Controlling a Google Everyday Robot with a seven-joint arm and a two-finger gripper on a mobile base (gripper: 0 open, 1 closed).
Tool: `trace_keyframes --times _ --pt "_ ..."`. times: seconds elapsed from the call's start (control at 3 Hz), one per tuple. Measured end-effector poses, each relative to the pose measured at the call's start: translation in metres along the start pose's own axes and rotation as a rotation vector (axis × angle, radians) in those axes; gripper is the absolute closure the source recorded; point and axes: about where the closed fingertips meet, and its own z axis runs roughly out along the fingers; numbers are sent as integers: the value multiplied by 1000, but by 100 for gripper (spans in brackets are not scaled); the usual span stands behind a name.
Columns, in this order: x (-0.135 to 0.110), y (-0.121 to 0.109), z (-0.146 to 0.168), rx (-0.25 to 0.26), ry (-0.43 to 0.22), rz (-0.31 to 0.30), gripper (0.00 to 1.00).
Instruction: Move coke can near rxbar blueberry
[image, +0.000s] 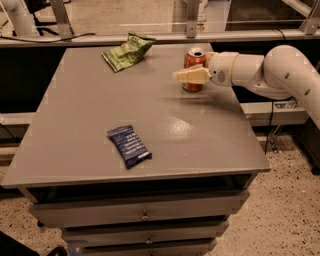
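A: Quick, where's the gripper (190, 75)?

B: At about 1 o'clock from the middle of the table (90, 110), right at the coke can (194, 61). The white arm (270, 70) reaches in from 3 o'clock, roughly level with the can's middle.

A: Is it gripping the can?

B: Can't tell. A cream part of the gripper lies across the front of the can, pointing toward 9 o'clock. The far side is hidden behind the can, so I can't say if it's clamped or loose.

A: Can status?

B: Upright, its base on the tabletop, silver top with the opening showing. It's near the table's right edge, toward the far side.

A: And the rxbar blueberry (129, 145)?

B: Lying flat, dark blue wrapper with white print. It's at about 7 o'clock from the table centre, close to the near edge, with its long axis running roughly 11 to 5. From the can it's off toward 7 o'clock and well apart, with bare grey top between them.

A: Anything else up there?

B: A green snack bag (127, 51), crumpled, at 11 o'clock near the far edge. It's at about 9 o'clock from the can and not touching it.

A: Below the top?

B: Grey drawers (145, 215) with small knobs, stacked under the front edge. Speckled floor (280, 200) at 4 o'clock.
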Motion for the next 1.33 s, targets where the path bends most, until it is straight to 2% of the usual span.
trace_keyframes --times 0.33,0.67,1.0,1.33 --pt "2 -4 2 0 -17 -11 47" --pt "-7 -3 -6 -7 -18 -14 69" --pt "-26 25 -17 -79 -20 10 93" --pt "-51 78 -33 -202 -36 32 100"
